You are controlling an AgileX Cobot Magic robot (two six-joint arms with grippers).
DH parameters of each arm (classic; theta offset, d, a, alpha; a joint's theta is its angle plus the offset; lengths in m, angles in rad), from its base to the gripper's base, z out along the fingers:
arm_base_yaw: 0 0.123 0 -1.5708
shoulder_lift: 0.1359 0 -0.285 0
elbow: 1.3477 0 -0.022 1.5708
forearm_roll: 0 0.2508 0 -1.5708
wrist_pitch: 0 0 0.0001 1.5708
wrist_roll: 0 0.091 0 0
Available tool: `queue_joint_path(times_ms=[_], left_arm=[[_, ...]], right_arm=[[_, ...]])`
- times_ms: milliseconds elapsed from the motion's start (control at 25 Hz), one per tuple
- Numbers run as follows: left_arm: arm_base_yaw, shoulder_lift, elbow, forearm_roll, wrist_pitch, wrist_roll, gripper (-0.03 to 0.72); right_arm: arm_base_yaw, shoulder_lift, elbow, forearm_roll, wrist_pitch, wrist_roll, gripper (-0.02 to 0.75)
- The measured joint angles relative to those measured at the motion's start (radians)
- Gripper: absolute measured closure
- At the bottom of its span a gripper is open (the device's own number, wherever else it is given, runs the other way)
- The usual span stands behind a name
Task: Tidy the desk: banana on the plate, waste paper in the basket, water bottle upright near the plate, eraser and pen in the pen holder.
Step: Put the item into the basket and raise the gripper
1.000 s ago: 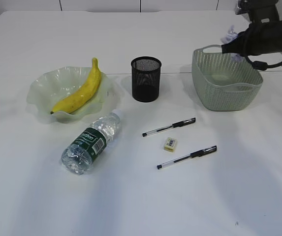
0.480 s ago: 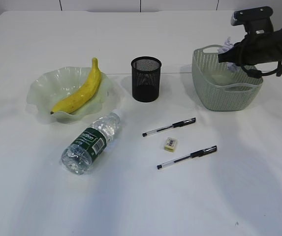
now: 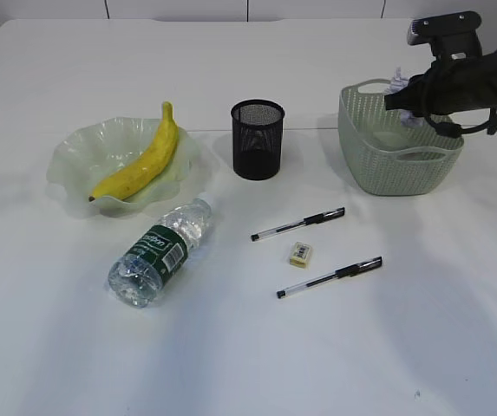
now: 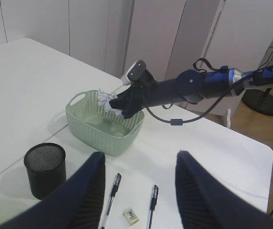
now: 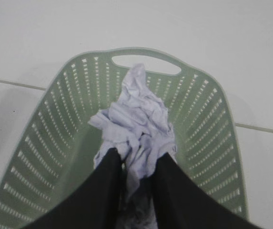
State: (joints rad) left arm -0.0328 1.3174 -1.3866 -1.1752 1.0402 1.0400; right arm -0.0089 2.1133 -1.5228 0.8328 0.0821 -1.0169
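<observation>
My right gripper [image 3: 404,94] is opening to let go of the crumpled white waste paper [image 5: 136,124] over the open green basket [image 3: 371,169]; the wrist view shows the paper above the basket's inside [image 5: 55,157]. The banana [image 3: 144,160] lies on the pale green plate [image 3: 75,156]. The water bottle [image 3: 160,253] lies on its side below the plate. Two pens [image 3: 298,224] [image 3: 330,277] and the yellow eraser [image 3: 300,253] lie on the table. The black mesh pen holder [image 3: 258,139] stands at centre. My left gripper [image 4: 138,164] is open and empty, high up and off to the side.
The white table [image 3: 248,364] stretches to the front. The right arm [image 3: 482,78] reaches in from the right edge over the basket. In the left wrist view the table's far edge [image 4: 265,148] and a wooden floor show beyond.
My right gripper has come down a little with the paper, over the basket's opening. In the last half second it has barely moved.
</observation>
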Motion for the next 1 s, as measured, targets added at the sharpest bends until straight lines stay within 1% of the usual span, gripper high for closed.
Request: queue_joint_path(times_ms=[240, 480, 640, 800, 1000], left_arm=[[0.0, 0.0, 0.0, 0.0, 0.0, -0.002, 0.347], [0.0, 0.0, 0.0, 0.0, 0.0, -0.002, 0.347], [0.0, 0.0, 0.0, 0.0, 0.0, -0.002, 0.347], [0.0, 0.0, 0.0, 0.0, 0.0, -0.002, 0.347], [0.0, 0.0, 0.0, 0.0, 0.0, -0.002, 0.347]], right_arm=[[0.0, 0.0, 0.0, 0.045, 0.0, 0.0, 0.486], [0.0, 0.0, 0.0, 0.107, 0.003, 0.0, 0.463], [0.0, 0.0, 0.0, 0.135, 0.008, 0.0, 0.419], [0.0, 0.0, 0.0, 0.147, 0.008, 0.0, 0.376], [0.0, 0.0, 0.0, 0.147, 0.013, 0.0, 0.363]])
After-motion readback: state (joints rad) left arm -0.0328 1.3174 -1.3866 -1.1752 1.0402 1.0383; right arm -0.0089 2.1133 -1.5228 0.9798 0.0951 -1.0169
